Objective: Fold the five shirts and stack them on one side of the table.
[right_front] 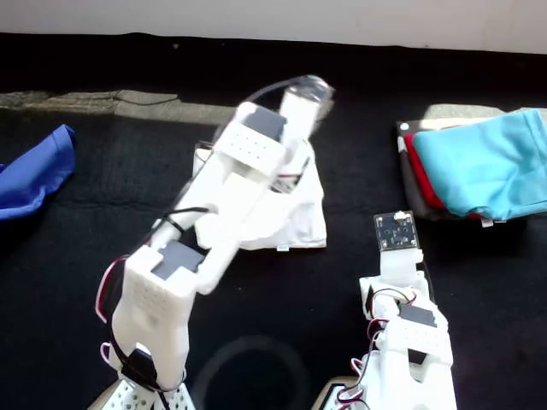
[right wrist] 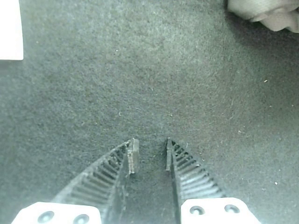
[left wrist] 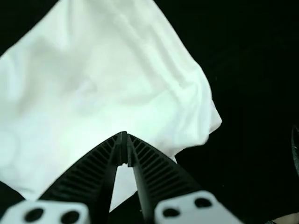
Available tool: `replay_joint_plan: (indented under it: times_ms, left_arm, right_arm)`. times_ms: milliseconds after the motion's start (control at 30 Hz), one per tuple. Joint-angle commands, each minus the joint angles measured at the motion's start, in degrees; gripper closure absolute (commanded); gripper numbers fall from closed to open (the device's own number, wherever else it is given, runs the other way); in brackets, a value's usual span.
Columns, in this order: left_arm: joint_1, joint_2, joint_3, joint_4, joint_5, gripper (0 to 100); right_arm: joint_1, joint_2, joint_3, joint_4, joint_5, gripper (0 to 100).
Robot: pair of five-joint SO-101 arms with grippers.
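A white shirt [right_front: 291, 218] lies partly folded in the middle of the black table, and the left arm [right_front: 231, 196] stretches over it. My left gripper [left wrist: 125, 142] hovers above the white shirt [left wrist: 93, 79] with its tips pressed together; nothing shows between them. On the right side lies a stack with a turquoise shirt [right_front: 491, 162] on top of a red one [right_front: 419, 175]. A blue shirt [right_front: 34, 175] lies crumpled at the left edge. My right gripper [right wrist: 150, 155] is open a little over bare black cloth, beside the stack.
The table is covered in black cloth [right_front: 282, 316]. A corner of the white shirt [right wrist: 10, 30] and an edge of pale fabric [right wrist: 268, 11] show at the far side of the right wrist view. The right arm [right_front: 410, 333] sits folded at the front right.
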Motion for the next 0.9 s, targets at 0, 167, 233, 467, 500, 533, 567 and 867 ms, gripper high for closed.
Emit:
replay_joint_plan:
  times_ms: [0,167,233,467,500,533,567,867]
  left_arm:
    - [-1.01,-3.38,0.13,-4.04,0.35,99]
    - [3.3,0.04,2.68,-5.71,0.44,99]
    - [5.67,1.01,2.68,-4.84,0.44,99]
    - [13.05,1.54,2.68,2.73,0.44,99]
    - [13.41,1.54,2.68,3.16,0.44,99]
    - [13.41,1.63,2.68,3.25,0.44,99]
    - [13.41,1.63,2.77,3.25,0.44,99]
    - [12.44,1.54,-0.84,3.16,0.35,99]
  right_arm:
    - [0.31,-0.13,0.75,-1.01,0.0,88.6]
    - [0.31,-0.13,0.75,-1.01,0.0,88.6]
    - [0.31,-0.13,0.75,-1.01,0.0,88.6]
    - [0.31,-0.13,0.75,-1.01,0.0,88.6]
    - [0.31,-0.13,0.75,-1.01,0.0,88.6]
    - [0.31,-0.13,0.75,-1.01,0.0,88.6]
    - [0.31,-0.13,0.75,-1.01,0.0,88.6]
    - [0.31,-0.13,0.75,-1.01,0.0,88.6]
